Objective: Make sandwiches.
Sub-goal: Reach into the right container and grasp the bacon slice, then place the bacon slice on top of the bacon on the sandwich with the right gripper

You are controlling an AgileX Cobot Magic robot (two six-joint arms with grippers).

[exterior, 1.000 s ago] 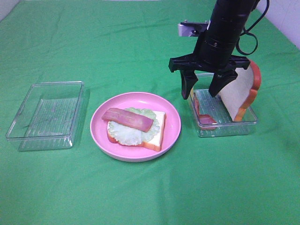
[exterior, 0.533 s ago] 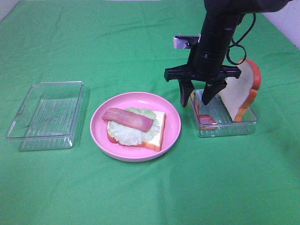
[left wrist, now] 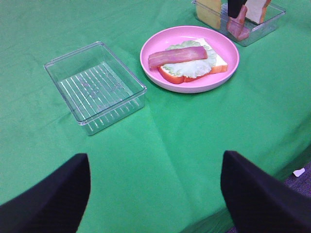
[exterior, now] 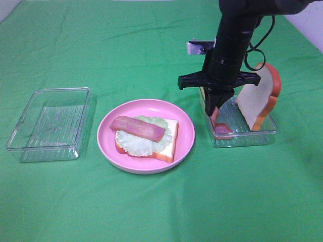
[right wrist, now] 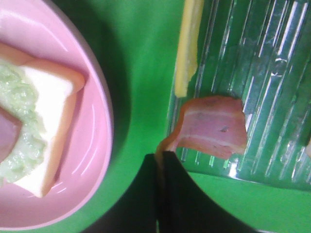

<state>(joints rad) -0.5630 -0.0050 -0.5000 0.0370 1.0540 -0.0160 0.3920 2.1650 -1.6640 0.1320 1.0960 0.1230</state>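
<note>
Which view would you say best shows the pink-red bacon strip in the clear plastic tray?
The right wrist view: the pink-red bacon strip is close up, its end pinched by the right gripper. Exterior high shows it partly behind the gripper; left wrist, tiny.

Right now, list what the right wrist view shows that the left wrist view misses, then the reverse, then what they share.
Right wrist only: the grip up close, the right gripper shut on one end of the loose bacon strip, which curls up from the ribbed tray.
Left wrist only: the left gripper, open and holding nothing, over green cloth, and the other clear tray with nothing in it.
Both: the pink plate with the lettuce-topped bread slice, and the yellow cheese slice at the ribbed tray's edge.
</note>
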